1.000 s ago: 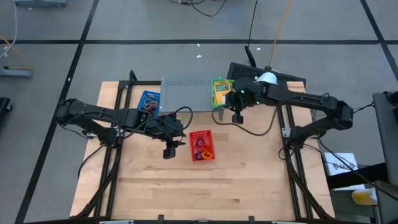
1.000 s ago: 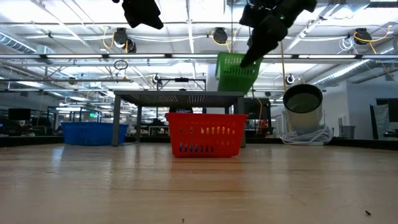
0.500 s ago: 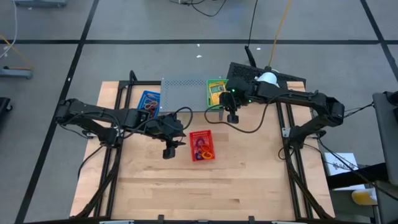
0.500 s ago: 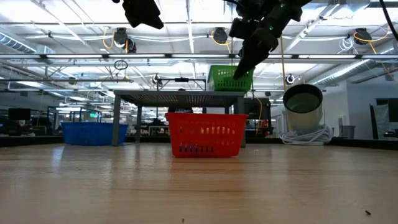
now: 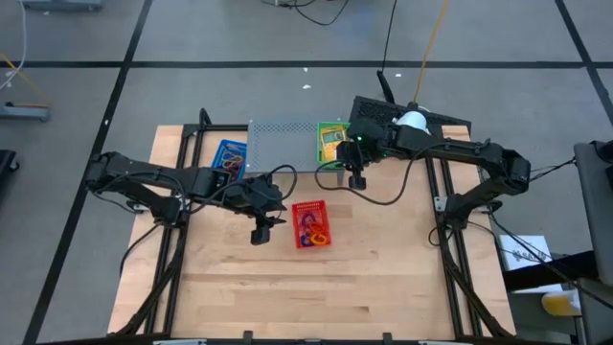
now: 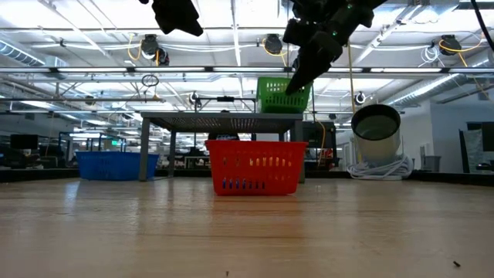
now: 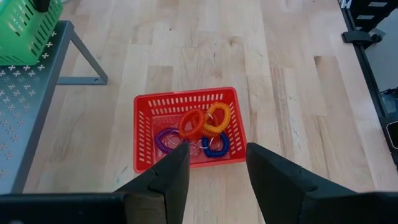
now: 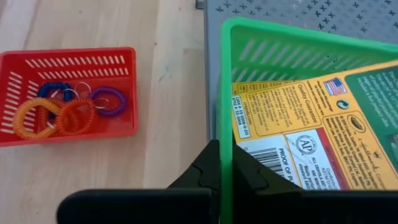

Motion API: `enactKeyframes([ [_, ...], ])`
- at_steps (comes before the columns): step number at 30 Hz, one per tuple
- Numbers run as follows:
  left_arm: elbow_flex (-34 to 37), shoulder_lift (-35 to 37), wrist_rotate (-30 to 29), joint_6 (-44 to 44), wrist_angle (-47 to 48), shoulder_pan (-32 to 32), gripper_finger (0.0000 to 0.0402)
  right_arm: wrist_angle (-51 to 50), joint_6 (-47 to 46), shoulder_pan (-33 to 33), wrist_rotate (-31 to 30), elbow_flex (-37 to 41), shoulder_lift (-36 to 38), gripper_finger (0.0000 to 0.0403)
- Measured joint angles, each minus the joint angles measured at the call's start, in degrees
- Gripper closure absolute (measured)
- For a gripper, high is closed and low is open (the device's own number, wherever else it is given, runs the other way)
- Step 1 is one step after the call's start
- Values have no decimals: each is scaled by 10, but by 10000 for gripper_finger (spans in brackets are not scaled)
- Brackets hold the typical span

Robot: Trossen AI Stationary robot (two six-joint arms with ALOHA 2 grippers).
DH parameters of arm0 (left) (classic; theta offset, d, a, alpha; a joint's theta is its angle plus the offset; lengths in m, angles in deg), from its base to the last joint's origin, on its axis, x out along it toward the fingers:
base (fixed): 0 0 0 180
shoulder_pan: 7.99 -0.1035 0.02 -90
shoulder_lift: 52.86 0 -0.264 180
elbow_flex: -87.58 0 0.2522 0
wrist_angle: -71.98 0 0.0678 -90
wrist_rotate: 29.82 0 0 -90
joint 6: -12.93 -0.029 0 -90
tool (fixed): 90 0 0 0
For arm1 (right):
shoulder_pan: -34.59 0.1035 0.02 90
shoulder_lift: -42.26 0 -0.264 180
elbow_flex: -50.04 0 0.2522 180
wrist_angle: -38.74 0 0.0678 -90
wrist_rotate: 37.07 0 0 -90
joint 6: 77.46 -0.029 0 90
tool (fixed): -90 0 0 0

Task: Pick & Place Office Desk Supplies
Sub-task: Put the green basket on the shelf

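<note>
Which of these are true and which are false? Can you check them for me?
1. The right claw pinches the green basket's rim. True.
2. The green basket sits on the wooden table. False: it is on the grey rack.
3. The red basket holds coiled loops. True.
4. The left claw grips the red basket. False: it is open above it, holding nothing.
5. Yellow-and-green packets lie in the green basket. True.
</note>
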State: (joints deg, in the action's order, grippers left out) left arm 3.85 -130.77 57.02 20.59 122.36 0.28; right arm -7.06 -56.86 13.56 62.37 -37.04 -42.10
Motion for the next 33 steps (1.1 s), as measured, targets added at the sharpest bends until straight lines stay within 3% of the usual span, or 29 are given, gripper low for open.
enactKeyframes([
  [33, 0, 0, 0, 0, 1, 0, 236, 31, 12, 1, 14, 1, 0, 403],
])
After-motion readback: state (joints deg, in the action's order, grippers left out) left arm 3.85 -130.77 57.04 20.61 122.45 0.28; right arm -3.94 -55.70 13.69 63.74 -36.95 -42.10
